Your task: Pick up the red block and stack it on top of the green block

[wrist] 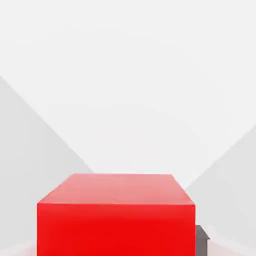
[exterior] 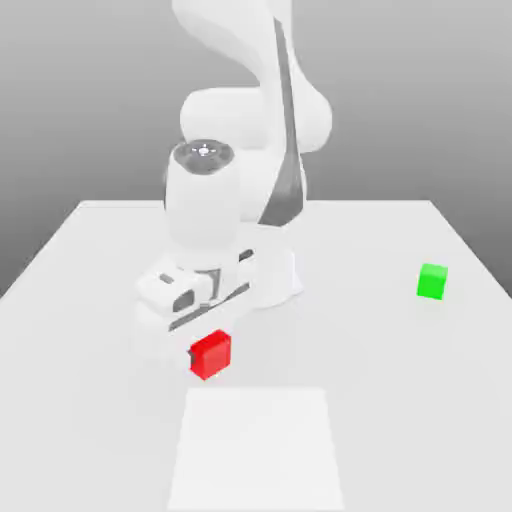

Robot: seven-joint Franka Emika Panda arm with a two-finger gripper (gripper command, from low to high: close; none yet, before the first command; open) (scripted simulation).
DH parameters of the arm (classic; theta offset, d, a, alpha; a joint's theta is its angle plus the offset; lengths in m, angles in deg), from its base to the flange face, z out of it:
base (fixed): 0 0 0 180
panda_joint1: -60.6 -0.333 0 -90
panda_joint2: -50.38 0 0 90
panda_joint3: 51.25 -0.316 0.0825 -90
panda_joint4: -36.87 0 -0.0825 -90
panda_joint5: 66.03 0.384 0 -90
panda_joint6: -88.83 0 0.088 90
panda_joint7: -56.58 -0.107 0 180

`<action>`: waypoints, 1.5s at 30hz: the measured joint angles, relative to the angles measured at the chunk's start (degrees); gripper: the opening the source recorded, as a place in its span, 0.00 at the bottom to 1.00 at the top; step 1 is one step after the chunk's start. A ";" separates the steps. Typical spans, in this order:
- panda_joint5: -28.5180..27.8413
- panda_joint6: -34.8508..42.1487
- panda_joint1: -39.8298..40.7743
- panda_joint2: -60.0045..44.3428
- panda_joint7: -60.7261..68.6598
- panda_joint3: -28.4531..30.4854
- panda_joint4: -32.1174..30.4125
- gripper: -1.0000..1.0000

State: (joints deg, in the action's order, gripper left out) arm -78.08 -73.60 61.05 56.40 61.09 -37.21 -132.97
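Jaws (exterior: 210,372) pinch the red block (exterior: 211,355), completing the grasp; transfer and stacking remain, with the green block (exterior: 432,282) on the surface (exterior: 360,350) toward the exterior view's right.

From my remote station I see a simulated robotics test scene, lab-like. White arm (exterior: 245,130) fixed at the far part of a plain pale tabletop (exterior: 370,350). Bright, plain-faced cubes, one red (exterior: 211,355), one green (exterior: 432,282). Backdrop (exterior: 400,90): smooth grey gradient. Surfaces look flat, rendered.
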 joint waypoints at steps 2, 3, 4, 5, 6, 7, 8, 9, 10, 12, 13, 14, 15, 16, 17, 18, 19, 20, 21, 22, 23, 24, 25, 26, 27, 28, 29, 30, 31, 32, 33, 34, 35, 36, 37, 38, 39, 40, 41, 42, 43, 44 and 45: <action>2.79 0.25 -1.40 1.90 2.16 0.85 -0.71 0.00; 4.00 0.57 -2.85 2.60 1.96 0.11 -0.76 0.00; 5.05 0.97 -4.70 3.18 1.16 -1.05 -0.67 0.00; 6.09 1.44 -6.72 3.67 0.00 -2.63 -0.49 0.00; 7.10 1.93 -8.83 4.12 -1.33 -4.35 -0.27 0.00; 8.11 2.42 -11.01 4.53 -2.74 -6.16 -0.03 0.00; 9.05 2.90 -13.17 4.92 -4.23 -8.03 0.21 0.00; 10.08 3.39 -15.41 5.29 -5.68 -9.88 0.46 0.00; 11.12 3.86 -17.64 5.64 -7.14 -11.76 0.72 0.00; 13.14 4.79 -22.12 6.29 -10.12 -15.52 1.21 0.00; 14.15 5.23 -24.37 6.59 -11.61 -17.41 1.46 0.00; 15.16 5.67 -26.61 6.86 -13.10 -19.30 1.70 0.00; 16.16 6.10 -28.85 7.12 -14.60 -21.19 1.95 0.00; 17.17 6.51 -31.09 7.36 -16.09 -23.09 2.19 0.00; 18.16 6.91 -33.33 7.58 -17.60 -25.00 2.43 0.00; 19.15 7.30 -35.57 7.77 -19.10 -26.90 2.66 0.00; 20.14 7.67 -37.79 7.94 -20.62 -28.82 2.90 0.00; 21.11 8.03 -40.02 8.08 -22.13 -30.74 3.13 0.00; 22.08 8.37 -42.23 8.20 -23.66 -32.67 3.36 0.00; 23.04 8.70 -44.42 8.29 -25.19 -34.63 3.59 0.00; 23.97 9.01 -46.61 8.36 -26.73 -36.58 3.81 0.00; 24.89 9.30 -48.79 8.39 -28.28 -38.54 4.04 0.00; 25.79 9.57 -50.96 8.39 -29.86 -40.49 4.26 0.00; 26.67 9.82 -53.12 8.35 -31.44 -42.48 4.47 0.00; 27.51 10.04 -55.22 8.28 -33.03 -44.46 4.69 0.00; 28.34 10.26 -57.35 8.17 -34.66 -46.49 4.90 0.00; 28.50 9.97 -58.25 7.78 -35.67 -47.67 5.02 0.00; 28.28 9.44 -58.50 7.22 -36.38 -48.41 5.09 0.00; 27.82 8.77 -58.44 6.56 -36.97 -48.90 5.14 0.00; 27.24 8.03 -58.20 5.85 -37.50 -49.29 5.17 0.00; 26.56 7.26 -57.86 5.10 -38.03 -49.62 5.19 0.00; 25.81 6.47 -57.46 4.33 -38.57 -49.94 5.21 0.00; 24.97 5.67 -57.03 3.52 -39.16 -50.21 5.22 0.00; 24.05 4.87 -56.59 2.70 -39.79 -50.47 5.22 0.00; 23.06 4.06 -56.10 1.85 -40.47 -50.73 5.23 0.00; 21.97 3.26 -55.61 0.99 -41.22 -50.97 5.23 0.00; 20.79 2.46 -55.07 0.10 -42.03 -51.22 5.23 0.00; 19.46 1.66 -54.64 -0.81 -42.95 -51.32 5.23 0.00; 18.17 0.86 -53.86 -1.73 -43.84 -51.75 5.23 0.00; 16.54 0.08 -53.36 -2.69 -44.99 -51.74 5.23 0.00; 14.77 -0.68 -52.89 -3.66 -46.22 -51.62 5.24 0.00; 12.87 -1.43 -52.61 -4.65 -47.56 -51.36 5.25 0.00; 10.84 -2.16 -52.59 -5.66 -49.00 -50.85 5.27 0.00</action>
State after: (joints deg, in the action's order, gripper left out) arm -67.24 -75.76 8.46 50.75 12.10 -88.06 -127.70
